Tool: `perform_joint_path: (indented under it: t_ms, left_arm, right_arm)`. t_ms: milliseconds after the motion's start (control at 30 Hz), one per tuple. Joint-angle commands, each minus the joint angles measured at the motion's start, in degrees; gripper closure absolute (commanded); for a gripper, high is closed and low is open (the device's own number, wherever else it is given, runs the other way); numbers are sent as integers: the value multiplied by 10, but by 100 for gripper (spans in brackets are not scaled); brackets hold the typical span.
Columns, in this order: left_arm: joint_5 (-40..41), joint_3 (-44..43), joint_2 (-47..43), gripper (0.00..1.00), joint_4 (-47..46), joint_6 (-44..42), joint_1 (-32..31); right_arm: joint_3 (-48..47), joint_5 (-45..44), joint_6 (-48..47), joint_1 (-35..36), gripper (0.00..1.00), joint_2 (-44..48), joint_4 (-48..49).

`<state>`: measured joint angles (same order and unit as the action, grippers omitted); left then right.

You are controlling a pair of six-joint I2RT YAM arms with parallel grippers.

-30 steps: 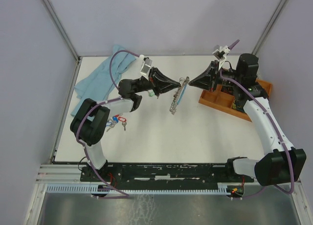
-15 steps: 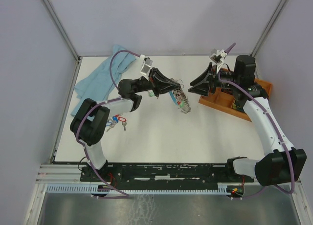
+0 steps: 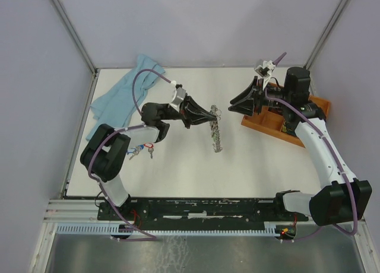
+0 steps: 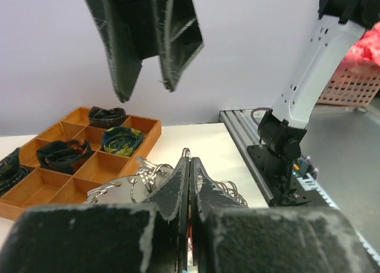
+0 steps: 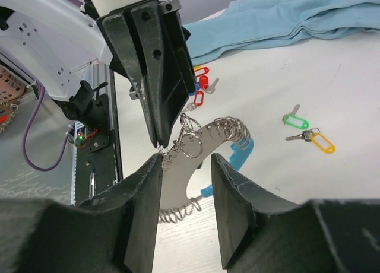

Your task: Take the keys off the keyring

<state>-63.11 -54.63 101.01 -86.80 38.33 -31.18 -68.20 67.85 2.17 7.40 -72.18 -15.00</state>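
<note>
The left gripper (image 3: 209,114) was clamped shut on the keyring (image 3: 217,133), which dangled below its tips. The right gripper (image 3: 233,105) stood half open and empty, just beside it. The floppy loop might swing, so a grab could miss.

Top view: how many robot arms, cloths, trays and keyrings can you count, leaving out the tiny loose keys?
Robot arms: 2 (left arm, right arm)
Blue cloth: 1
Orange tray: 1
Keyring: 1
Total: 5
</note>
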Motion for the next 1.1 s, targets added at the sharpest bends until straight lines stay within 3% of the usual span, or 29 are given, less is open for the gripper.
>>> perform_joint_path:
  t_ms: [0,267,567,833,1067]
  left_arm:
    - [-4,31,-52,97,-122,-150,-6]
    - [46,106,-102,97,-90,-333,-16]
    - [98,143,-122,97,-75,-455,-35]
    - [149,166,-138,97,-35,-569,-54]
    - [194,187,-144,97,-44,-640,-70]
  right_arm:
    - [22,12,90,1,54,-8,108]
    - [67,14,180,8,48,-22,200]
    - [97,16,261,29,54,-32,263]
    - [86,34,265,30,54,-24,254]
    - [65,39,219,29,51,-22,190]
